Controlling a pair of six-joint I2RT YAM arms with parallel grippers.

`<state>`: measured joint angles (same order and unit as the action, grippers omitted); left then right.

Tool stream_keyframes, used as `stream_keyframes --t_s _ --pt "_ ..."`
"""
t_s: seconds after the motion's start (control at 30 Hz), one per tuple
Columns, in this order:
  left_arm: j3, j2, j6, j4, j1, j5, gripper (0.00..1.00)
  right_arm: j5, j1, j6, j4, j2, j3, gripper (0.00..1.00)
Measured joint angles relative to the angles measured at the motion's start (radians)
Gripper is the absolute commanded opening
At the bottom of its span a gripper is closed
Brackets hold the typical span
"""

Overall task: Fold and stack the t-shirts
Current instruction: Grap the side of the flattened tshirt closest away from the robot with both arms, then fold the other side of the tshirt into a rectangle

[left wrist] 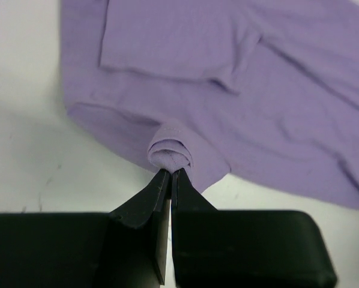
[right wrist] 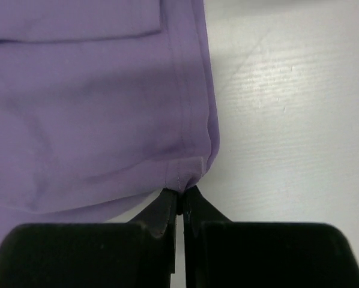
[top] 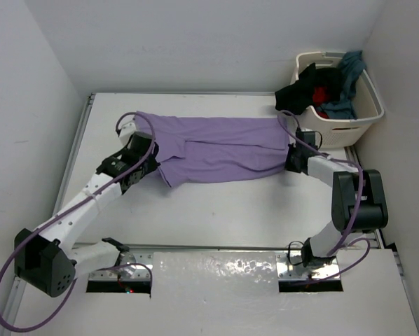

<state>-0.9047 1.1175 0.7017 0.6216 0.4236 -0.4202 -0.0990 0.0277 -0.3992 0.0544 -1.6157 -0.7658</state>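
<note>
The lavender purple t-shirt (top: pixel 220 148) lies spread across the far half of the table, its sleeve end at the left. My left gripper (top: pixel 148 162) is shut on a bunched fold of the shirt's near left edge (left wrist: pixel 170 153). My right gripper (top: pixel 291 159) is shut on the hem corner at the shirt's right end (right wrist: pixel 185 174). The black t-shirt (top: pixel 298 89) hangs over the basket's left rim. The red t-shirt (top: pixel 321 93) and the teal blue t-shirt (top: pixel 348 70) lie bundled in the basket.
A cream plastic laundry basket (top: pixel 372 105) stands at the table's far right corner. White walls close in the table at the left, back and right. Purple cables loop along both arms.
</note>
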Motion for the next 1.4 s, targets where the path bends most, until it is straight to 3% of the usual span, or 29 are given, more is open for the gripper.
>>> stream_keyframes --t_s 0.3,0.5,0.7,0.9,1.23,1.27,1.3,1.33,1.37,1.4 --pt "-0.195 0.202 -0.100 -0.129 -0.071 -0.056 0.00 0.002 0.000 0.027 0.143 -0.042 -0.230 0.00" --pt "-0.282 0.335 -0.229 -0.264 -0.153 -0.022 0.00 -0.007 0.000 0.043 0.203 -0.119 -0.356 0.00" --pt "-0.430 0.474 -0.390 -0.378 -0.165 0.042 0.00 -0.034 0.000 0.045 0.246 -0.160 -0.404 0.00" --pt "-0.671 0.695 -0.491 -0.381 -0.179 0.061 0.00 -0.055 0.000 0.056 0.280 -0.231 -0.503 0.00" --pt "-0.897 0.970 -0.539 -0.285 -0.224 0.055 0.02 -0.084 -0.002 0.068 0.340 -0.397 -0.711 0.00" --pt "-0.926 0.999 -0.539 -0.271 -0.229 0.055 0.09 -0.087 -0.002 0.068 0.346 -0.415 -0.729 0.00" --pt "-0.960 1.030 -0.538 -0.260 -0.234 0.055 0.25 -0.095 -0.003 0.067 0.359 -0.436 -0.750 0.17" --pt "-0.993 1.060 -0.540 -0.248 -0.238 0.055 0.45 -0.101 -0.003 0.061 0.373 -0.456 -0.774 0.28" --pt "-1.029 1.089 -0.540 -0.235 -0.242 0.056 0.76 -0.109 -0.004 0.060 0.383 -0.480 -0.803 0.35" --pt "-1.067 1.121 -0.537 -0.228 -0.247 0.055 0.80 -0.114 -0.005 0.061 0.398 -0.502 -0.831 0.42"
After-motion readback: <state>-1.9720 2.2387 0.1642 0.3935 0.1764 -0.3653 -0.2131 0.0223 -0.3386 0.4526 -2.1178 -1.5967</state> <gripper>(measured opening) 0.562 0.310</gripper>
